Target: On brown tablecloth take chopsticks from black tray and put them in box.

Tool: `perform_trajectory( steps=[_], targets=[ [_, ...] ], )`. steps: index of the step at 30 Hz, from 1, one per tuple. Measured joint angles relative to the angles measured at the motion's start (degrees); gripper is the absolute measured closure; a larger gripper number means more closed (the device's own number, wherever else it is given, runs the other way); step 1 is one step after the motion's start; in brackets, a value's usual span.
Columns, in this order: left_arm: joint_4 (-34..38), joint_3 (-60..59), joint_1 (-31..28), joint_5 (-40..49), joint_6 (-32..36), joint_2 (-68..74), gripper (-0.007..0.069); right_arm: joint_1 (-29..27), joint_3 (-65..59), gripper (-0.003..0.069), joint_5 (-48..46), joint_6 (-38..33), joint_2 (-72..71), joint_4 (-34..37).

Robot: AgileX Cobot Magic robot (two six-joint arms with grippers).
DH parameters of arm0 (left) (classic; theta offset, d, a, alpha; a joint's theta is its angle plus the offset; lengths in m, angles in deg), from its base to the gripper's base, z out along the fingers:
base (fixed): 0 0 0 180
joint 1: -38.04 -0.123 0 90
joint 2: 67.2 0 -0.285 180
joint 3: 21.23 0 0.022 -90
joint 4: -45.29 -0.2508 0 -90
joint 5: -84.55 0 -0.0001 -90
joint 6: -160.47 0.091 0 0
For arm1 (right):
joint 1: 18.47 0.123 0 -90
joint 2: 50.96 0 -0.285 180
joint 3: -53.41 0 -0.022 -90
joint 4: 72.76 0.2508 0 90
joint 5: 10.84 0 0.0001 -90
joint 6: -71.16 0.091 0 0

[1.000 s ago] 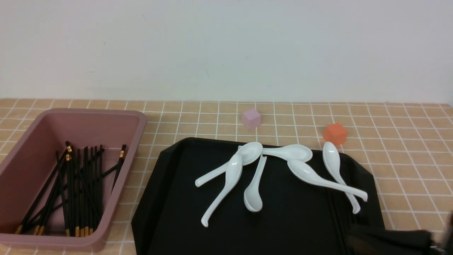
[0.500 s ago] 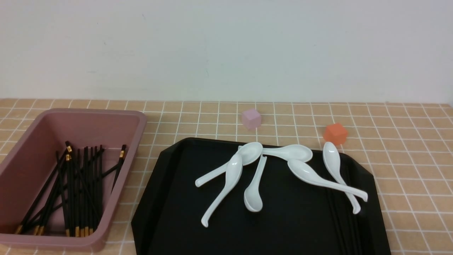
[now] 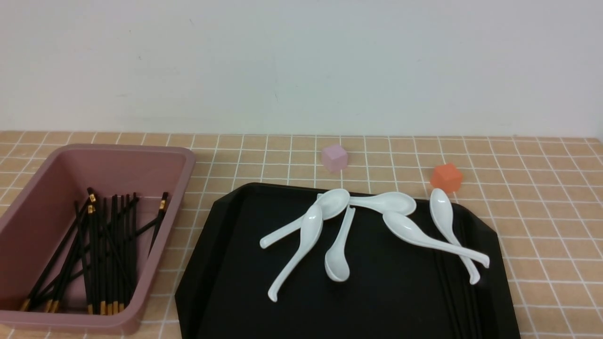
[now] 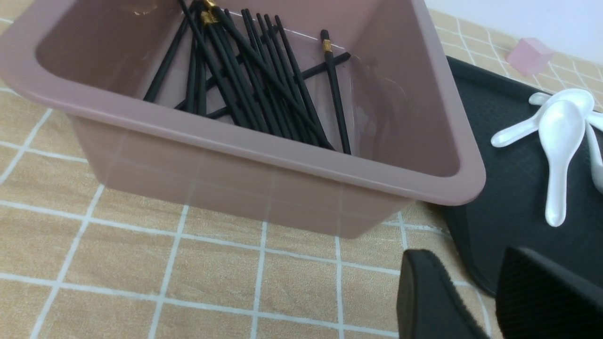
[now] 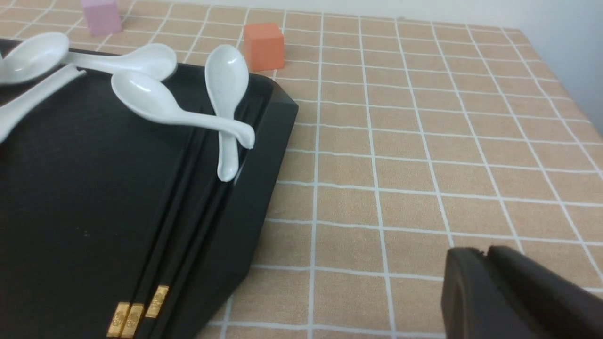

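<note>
The left gripper has its fingers spread, with a gap between them and nothing held. The fingertips of the right gripper appear close together, but whether they meet cannot be told; no object shows at them.

At the near right, inside the black tray, a few black chopsticks lie lengthwise beside its right wall, gold bands at their near ends. To the left of the tray, apart from it, the dusty-pink box stands on the brown tablecloth and holds many more chopsticks, most running near to far, some crossing, one leaning near its right wall.

Farther back in the tray are six white spoons. Two cross left of centre, and two cross at the right, over the far parts of the tray's chopsticks. Beyond the tray, an orange cube sits just behind its far right part; a pink cube lies farther left and farther back. A pale wall rises behind the cloth.
</note>
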Motion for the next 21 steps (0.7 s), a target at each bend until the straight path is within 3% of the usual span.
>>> perform_trajectory(
  steps=[21],
  targets=[
    [0.0,0.0,0.0,0.0,0.0,0.0,0.0385,0.0,0.0,0.0559,-0.2,0.0,0.0,0.0]
  ],
)
